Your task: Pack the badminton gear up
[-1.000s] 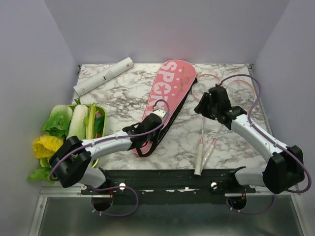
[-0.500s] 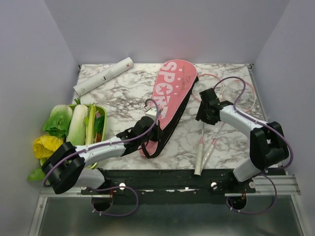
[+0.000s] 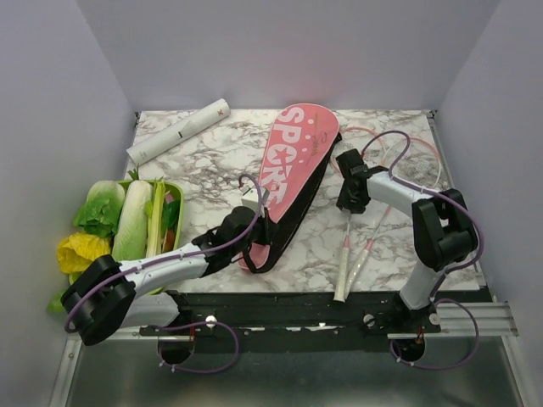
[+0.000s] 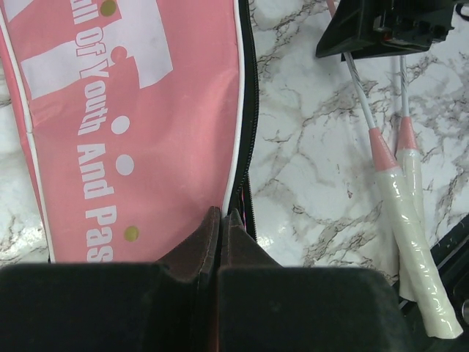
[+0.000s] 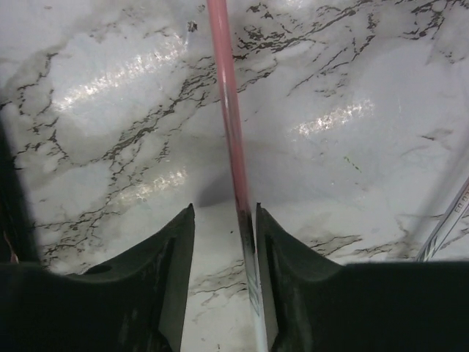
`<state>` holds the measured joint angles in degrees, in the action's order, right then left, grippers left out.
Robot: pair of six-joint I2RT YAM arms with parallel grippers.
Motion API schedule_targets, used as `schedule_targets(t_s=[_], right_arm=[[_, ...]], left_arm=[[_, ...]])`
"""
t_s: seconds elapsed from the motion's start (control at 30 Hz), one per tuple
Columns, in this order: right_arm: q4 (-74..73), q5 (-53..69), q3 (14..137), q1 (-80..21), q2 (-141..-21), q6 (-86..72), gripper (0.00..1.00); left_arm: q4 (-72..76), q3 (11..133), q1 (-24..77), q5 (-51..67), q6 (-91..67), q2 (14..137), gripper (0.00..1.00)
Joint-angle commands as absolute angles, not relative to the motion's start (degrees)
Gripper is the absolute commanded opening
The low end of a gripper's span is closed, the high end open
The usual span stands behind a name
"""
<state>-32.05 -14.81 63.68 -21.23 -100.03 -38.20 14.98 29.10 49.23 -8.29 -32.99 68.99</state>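
Left hand (image 4: 220, 220) pinches the pink cover (image 4: 139, 110) by its edge; right hand (image 5: 223, 213) (not clenched yet) sits around a racket (image 5: 224, 88) shaft. Next, I think: squeeze, then slide it inside.

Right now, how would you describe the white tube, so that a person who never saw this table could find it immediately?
Look at the marble table, at its far left corner, beyond the green tray of vegetables. The white tube lies there slanted, alone, left of the pink cover. Unlike the thin rackets, it is thick, round and white with small dark marks.
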Motion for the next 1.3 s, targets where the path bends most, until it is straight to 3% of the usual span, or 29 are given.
schedule_targets(t_s=[0.0, 0.03, 0.07, 0.13, 0.67, 1.27], right_arm=[[-34.63, -17.49, 65.13, -20.66, -102.39, -39.64, 0.4], [-34.45, -17.58, 64.78, -20.65, -102.22, -39.81, 0.33], [-34.19, -17.4, 64.51, -20.57, -102.13, -39.99, 0.17], [-33.93, -17.66, 64.34, -20.57, -101.87, -40.08, 0.0], [-44.38, -15.47, 56.34, -24.68, -77.62, -37.18, 0.01], [-43.42, -6.42, 49.22, -32.16, -73.74, -35.15, 0.01]], left_arm=[[18.46, 28.48, 49.13, -9.4, -32.26, 67.15, 0.0], [18.54, 28.22, 49.13, -9.4, -32.26, 66.97, 0.0], [18.63, 27.95, 49.13, -9.4, -32.26, 66.8, 0.0], [18.81, 27.43, 49.13, -9.49, -32.26, 66.27, 0.0], [16.78, 32.34, 48.61, -11.95, -30.23, 66.97, 0.0], [13.53, 35.77, 48.6, -12.92, -29.62, 64.25, 0.0]])
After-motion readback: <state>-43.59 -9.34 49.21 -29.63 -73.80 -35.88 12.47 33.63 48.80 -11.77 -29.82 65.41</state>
